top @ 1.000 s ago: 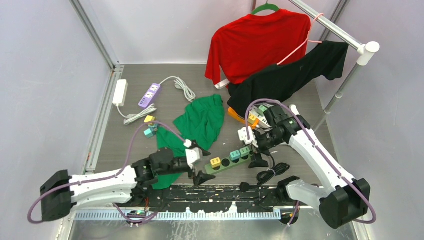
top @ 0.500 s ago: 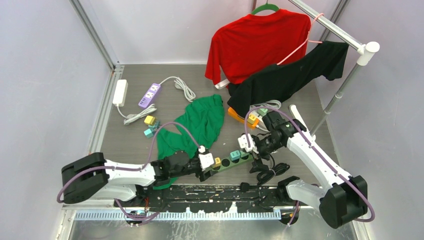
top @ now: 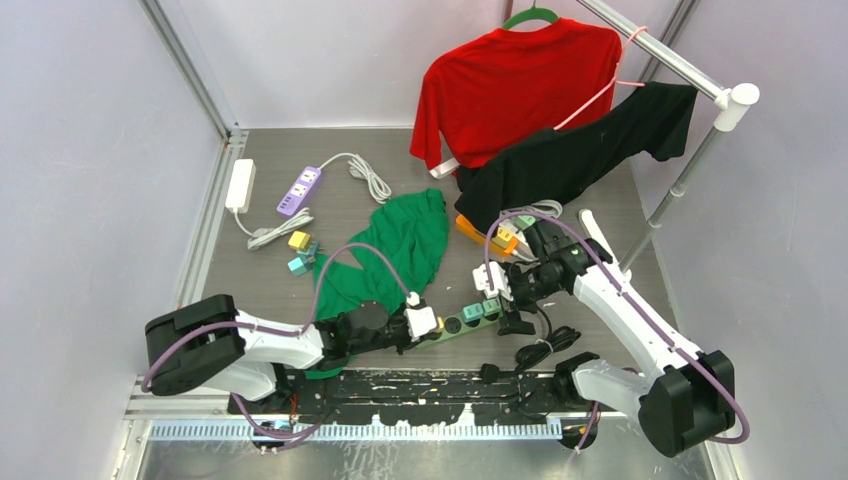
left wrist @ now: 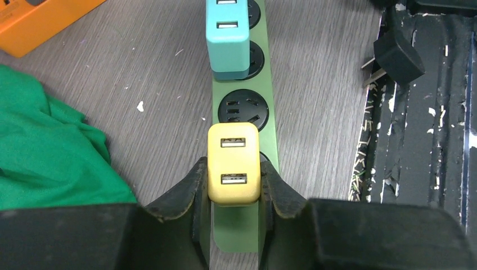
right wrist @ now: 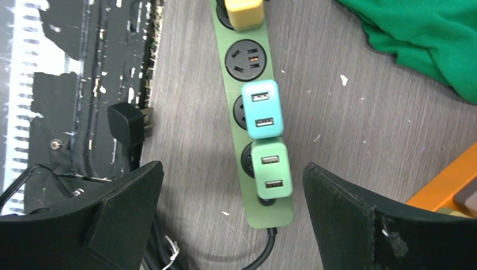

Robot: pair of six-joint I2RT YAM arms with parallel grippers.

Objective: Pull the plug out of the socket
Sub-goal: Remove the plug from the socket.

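A green socket strip [top: 468,318] lies near the table's front, its black cord leaving the right end. A yellow plug [left wrist: 233,163] sits in the strip's [left wrist: 244,115] end socket, and my left gripper [left wrist: 233,171] is shut on its two sides, pads pressed against it. A teal plug [left wrist: 227,39] sits two sockets further along. In the right wrist view the teal plug [right wrist: 262,108] and a light green plug [right wrist: 271,169] stand side by side on the strip [right wrist: 242,90]. My right gripper [right wrist: 230,174] is open, straddling the cord end without touching it.
The strip's black cord plug [right wrist: 126,124] lies loose by the black front mat [top: 430,385]. A green cloth [top: 395,250] lies left of the strip. An orange block [left wrist: 34,22], a purple strip [top: 299,190], loose plugs [top: 298,240] and hanging shirts [top: 520,80] sit further back.
My left gripper came down onto the strip's left end and closed on the yellow plug. My right gripper shifted a little over the cord end and stayed open.
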